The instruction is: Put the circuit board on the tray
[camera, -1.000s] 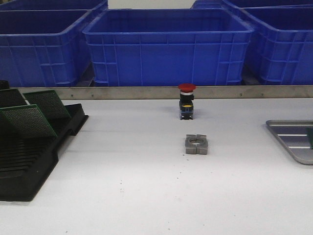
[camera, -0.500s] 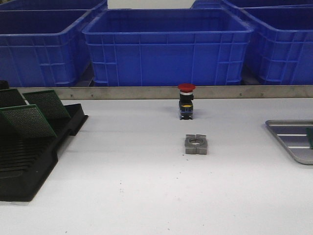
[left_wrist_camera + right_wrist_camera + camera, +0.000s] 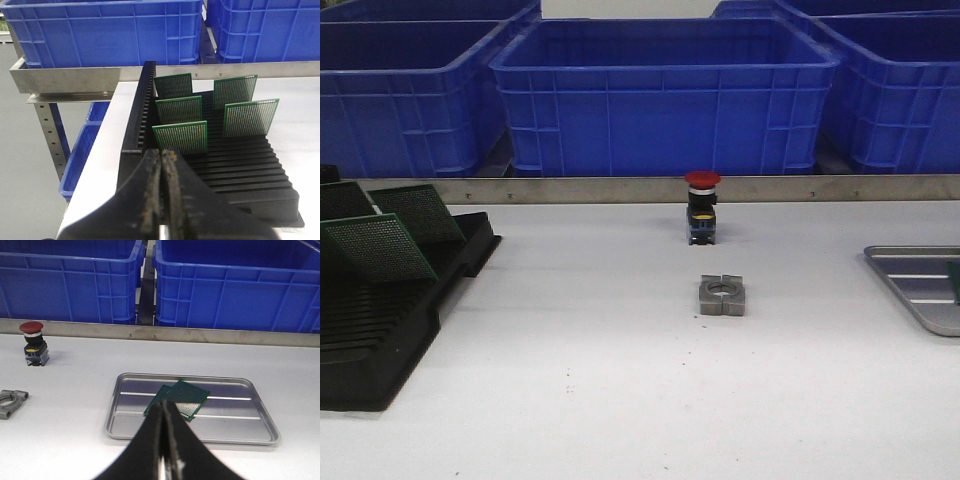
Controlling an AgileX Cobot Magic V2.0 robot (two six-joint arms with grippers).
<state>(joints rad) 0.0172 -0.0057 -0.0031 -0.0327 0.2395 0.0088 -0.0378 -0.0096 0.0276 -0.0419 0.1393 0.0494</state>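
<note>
White table (image 3: pixel 620 380), blue crates (image 3: pixel 665 95) lined along its far edge behind a metal rail. At the left, black slotted rack (image 3: pixel 235 170) with five green circuit boards (image 3: pixel 180 137) standing upright in its slots. Mid-table: red-capped push button (image 3: pixel 702 207), upright, and nearer, apart from it, a grey metal clamp block (image 3: pixel 722 295). At the right, grey tray (image 3: pixel 240 427) with two green boards (image 3: pixel 182 399) lying flat, overlapping, inside the rim. Left gripper (image 3: pixel 161 200) above the rack's near end, fingers clenched, holding nothing. Right gripper (image 3: pixel 164 445) over the tray's near edge, fingers clenched, empty.
</note>
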